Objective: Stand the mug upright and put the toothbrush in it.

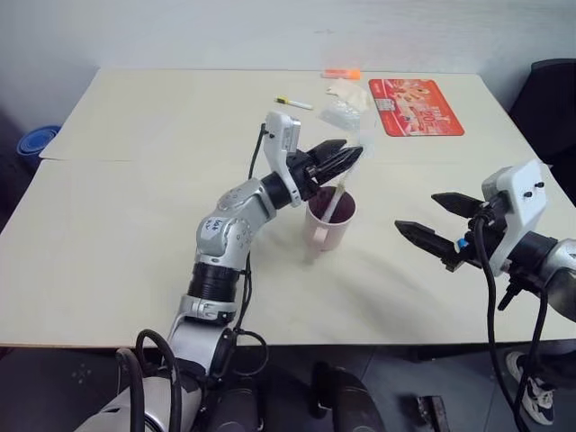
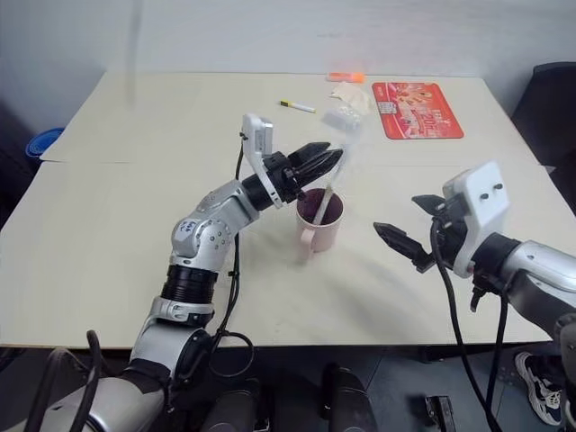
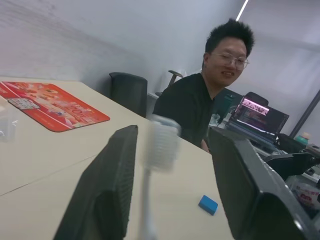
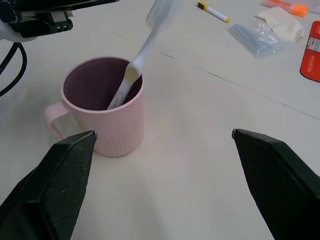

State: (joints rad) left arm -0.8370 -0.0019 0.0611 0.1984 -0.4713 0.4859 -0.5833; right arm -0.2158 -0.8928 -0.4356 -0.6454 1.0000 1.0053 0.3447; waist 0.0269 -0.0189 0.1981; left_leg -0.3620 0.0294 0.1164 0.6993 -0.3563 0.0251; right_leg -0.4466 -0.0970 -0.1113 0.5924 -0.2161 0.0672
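Observation:
The pale pink ribbed mug [image 1: 326,232] stands upright near the table's middle, its handle toward me. The white toothbrush [image 4: 131,75] leans inside it, handle end down in the maroon interior and bristle head sticking up above the rim. My left gripper [image 1: 353,151] hovers just over the mug, open. In the left wrist view the brush head [image 3: 162,142] sits between the two fingers with a gap on each side. My right gripper [image 1: 416,211] hangs open to the right of the mug [image 4: 117,132], holding nothing, its fingers higher than the mug's rim.
At the far side of the table lie a white marker [image 1: 293,103], a clear plastic bag [image 1: 340,115], an orange item [image 1: 341,74] and a red mat [image 1: 416,106]. A person [image 3: 200,100] sits beyond the table's far right side. A small blue block [image 3: 208,204] lies there.

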